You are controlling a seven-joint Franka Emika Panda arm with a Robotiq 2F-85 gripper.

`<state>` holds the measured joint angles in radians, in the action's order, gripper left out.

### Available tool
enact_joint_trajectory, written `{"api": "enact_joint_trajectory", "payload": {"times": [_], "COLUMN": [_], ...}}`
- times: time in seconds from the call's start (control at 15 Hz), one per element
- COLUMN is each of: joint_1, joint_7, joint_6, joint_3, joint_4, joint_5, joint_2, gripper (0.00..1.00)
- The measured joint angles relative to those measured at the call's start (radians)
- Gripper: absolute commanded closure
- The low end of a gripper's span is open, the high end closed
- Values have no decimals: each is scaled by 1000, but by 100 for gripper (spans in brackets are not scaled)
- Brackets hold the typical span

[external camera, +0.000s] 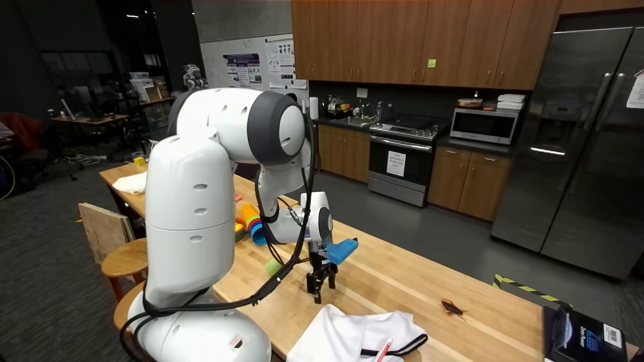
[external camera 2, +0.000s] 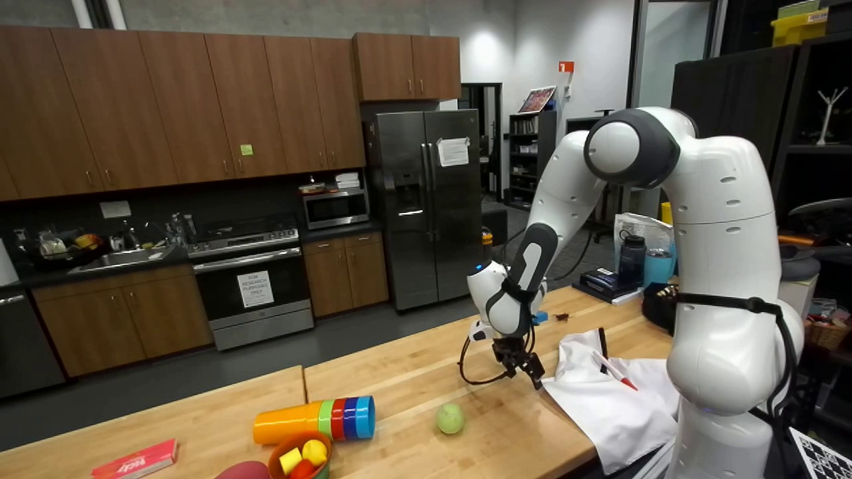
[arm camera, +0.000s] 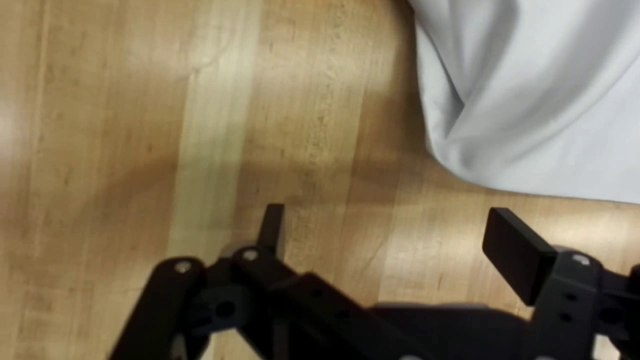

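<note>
My gripper is open, with nothing between its black fingers. It points down over the wooden table, and shows low above it in both exterior views. A crumpled white cloth with black trim lies beside the fingertips; it also shows in both exterior views. A red and white marker lies on the cloth, seen also in an exterior view. A green ball sits near the gripper. A blue object shows by the wrist; I cannot tell whether it is attached.
Nested coloured cups lie beside a bowl of toy pieces, and a red box is farther along. A brown insect-like object lies near the table's far edge. A black box and a dark bottle stand at the table's end.
</note>
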<state>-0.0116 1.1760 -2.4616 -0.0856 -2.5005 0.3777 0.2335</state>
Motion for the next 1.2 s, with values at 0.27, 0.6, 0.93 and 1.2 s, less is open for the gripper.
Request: {"api": "enact_joint_trajectory", "payload": {"times": [0.27, 0.6, 0.93, 1.2], "joint_1": [-4, -9, -15, -21], "joint_7": [111, 272, 416, 497], "joint_6": [-9, -44, -140, -167], "joint_3": [-4, -14, -22, -21], "joint_4": [-8, -17, -32, -43], "joint_5": [-48, -152, -220, -223], "joint_2": [0, 0, 0, 0], "gripper": [0, 0, 0, 0]}}
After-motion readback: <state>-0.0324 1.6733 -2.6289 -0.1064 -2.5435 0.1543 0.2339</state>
